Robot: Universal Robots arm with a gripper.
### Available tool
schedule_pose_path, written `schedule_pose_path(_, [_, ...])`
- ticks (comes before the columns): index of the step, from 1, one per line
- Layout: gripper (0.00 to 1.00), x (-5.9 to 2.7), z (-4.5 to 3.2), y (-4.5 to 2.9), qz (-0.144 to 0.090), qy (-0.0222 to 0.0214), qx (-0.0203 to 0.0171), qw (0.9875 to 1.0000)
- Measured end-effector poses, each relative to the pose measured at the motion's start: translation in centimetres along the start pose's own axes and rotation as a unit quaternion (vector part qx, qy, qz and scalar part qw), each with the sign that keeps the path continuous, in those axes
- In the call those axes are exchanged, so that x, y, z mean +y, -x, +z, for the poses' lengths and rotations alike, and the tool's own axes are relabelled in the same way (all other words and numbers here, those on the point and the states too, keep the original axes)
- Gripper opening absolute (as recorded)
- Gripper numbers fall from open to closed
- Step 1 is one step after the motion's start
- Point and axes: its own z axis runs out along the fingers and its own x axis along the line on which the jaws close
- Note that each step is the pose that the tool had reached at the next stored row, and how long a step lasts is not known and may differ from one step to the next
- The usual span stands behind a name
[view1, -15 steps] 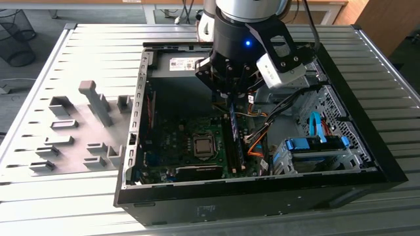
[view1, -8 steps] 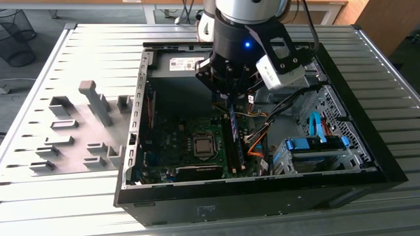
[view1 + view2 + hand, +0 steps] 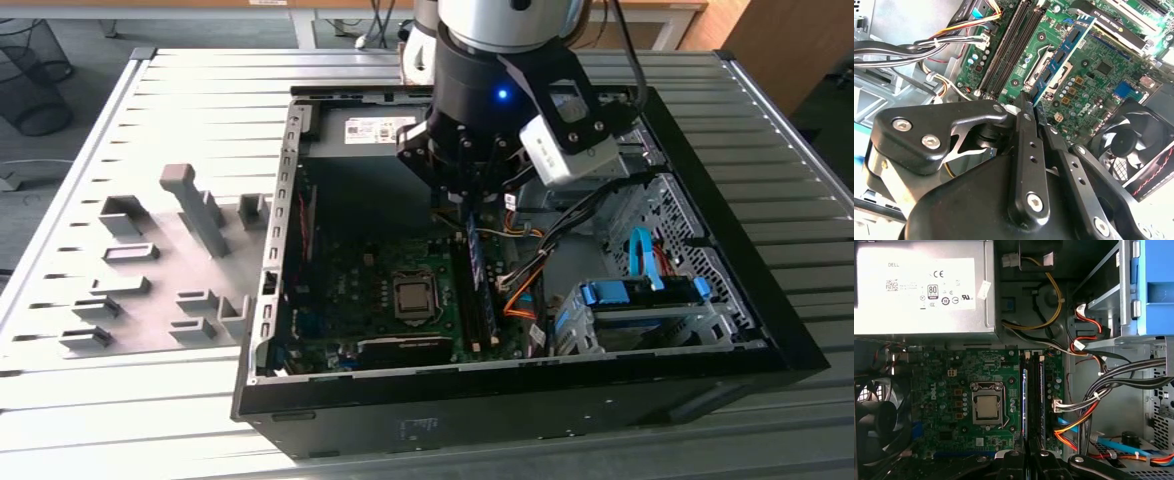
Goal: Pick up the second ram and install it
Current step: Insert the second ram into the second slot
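In the exterior view the arm reaches down into the open computer case (image 3: 747, 300) on the slatted surface (image 3: 134, 400), its hand (image 3: 470, 205) just above the motherboard (image 3: 360, 290) and over the long black memory slots (image 3: 477, 300). In the second wrist view the hand (image 3: 1030, 102) is closed on the second ram (image 3: 1063, 55), a blue-green stick with black chips held edge-down and slanted close over the board beside the slots (image 3: 1006, 47). In the first wrist view the stick (image 3: 1025, 405) lies lengthwise along the slots, next to the processor socket (image 3: 987, 407). This looks like the installing step; seating would call for exact alignment with the slot and a straight, even press.
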Motion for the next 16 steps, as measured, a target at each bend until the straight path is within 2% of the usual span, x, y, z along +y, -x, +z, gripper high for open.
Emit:
schedule_pose_path(5, [0.14, 0.00, 0.17, 0.00, 0.000, 0.0001, 0.0000, 1.0000])
schedule_pose_path(10, [0.14, 0.01, 0.68, -0.01, 0.000, 0.0000, 0.0002, 1.0000])
schedule_pose_path(16, [0.14, 0.02, 1.74, 0.13, 0.000, -0.0002, 0.0059, 1.0000])
